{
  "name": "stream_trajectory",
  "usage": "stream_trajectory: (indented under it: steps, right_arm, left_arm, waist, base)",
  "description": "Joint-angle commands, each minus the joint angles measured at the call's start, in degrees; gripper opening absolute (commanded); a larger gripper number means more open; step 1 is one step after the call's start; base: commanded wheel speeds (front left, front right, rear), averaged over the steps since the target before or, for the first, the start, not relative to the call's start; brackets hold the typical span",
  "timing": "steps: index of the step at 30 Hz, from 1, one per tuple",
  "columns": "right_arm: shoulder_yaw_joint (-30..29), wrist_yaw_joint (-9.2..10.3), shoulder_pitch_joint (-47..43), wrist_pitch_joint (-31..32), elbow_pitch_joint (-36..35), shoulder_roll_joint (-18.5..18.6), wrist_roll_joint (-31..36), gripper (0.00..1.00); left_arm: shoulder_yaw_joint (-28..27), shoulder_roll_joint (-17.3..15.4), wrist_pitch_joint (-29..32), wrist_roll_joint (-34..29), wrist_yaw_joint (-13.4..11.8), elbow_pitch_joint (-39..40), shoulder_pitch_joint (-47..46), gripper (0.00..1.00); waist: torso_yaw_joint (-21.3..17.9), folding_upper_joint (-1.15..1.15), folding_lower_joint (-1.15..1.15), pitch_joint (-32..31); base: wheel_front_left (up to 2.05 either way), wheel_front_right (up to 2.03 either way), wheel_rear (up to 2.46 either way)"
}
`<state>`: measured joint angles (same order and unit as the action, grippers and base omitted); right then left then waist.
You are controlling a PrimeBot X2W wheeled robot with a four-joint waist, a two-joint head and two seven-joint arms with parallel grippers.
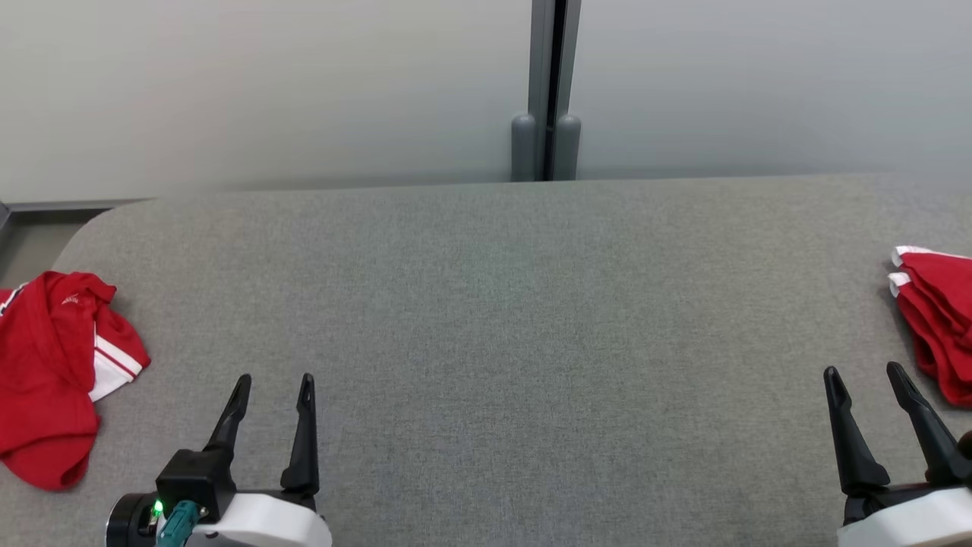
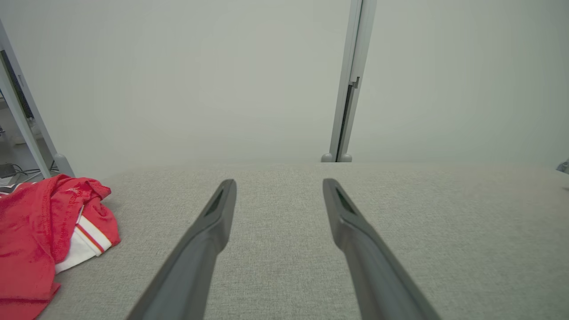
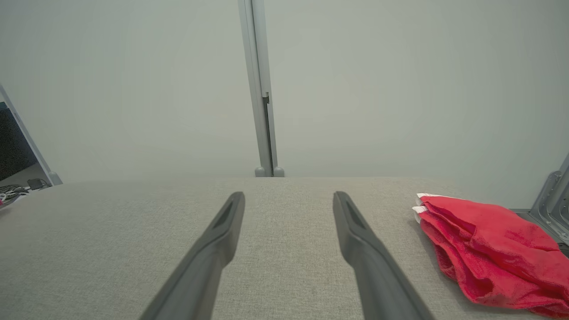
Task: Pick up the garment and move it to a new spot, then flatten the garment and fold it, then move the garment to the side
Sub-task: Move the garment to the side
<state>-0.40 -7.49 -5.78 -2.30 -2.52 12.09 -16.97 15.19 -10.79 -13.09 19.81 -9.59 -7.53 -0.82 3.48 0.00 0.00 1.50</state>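
Crumpled red-and-white fabric garment (image 1: 53,372) lay untouched at the left edge of the grey cloth-covered table (image 1: 486,342), pick-up, flattening and folding apparently all ahead, as the left gripper (image 1: 273,377) and right gripper (image 1: 864,370) stood empty, both spread wide.

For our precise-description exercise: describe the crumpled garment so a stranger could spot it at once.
Find the grey table before the pale wall. At its left end, beyond the left gripper, lies the crumpled red garment. Unlike the folded red garment at the right end, it is a loose heap showing a white, red-striped band.
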Motion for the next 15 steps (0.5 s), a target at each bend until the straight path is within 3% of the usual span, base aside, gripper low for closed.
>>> stream_trajectory:
  steps: [1,15]
  right_arm:
    - [-0.4,0.00,-0.9,0.5,-0.5,0.0,0.8,1.00]
    - [-1.5,0.00,-2.9,2.7,-2.8,-0.8,1.5,1.00]
  left_arm:
    - [-0.2,-0.8,0.2,0.3,0.2,-0.1,0.8,1.00]
    - [0.0,-1.8,1.1,1.1,-0.3,0.3,2.5,1.00]
  waist:
    - [-0.5,0.00,0.00,-1.4]
    - [-0.9,0.00,0.00,-2.6]
  base:
    - [0.00,0.00,0.00]
    - [0.00,0.00,0.00]
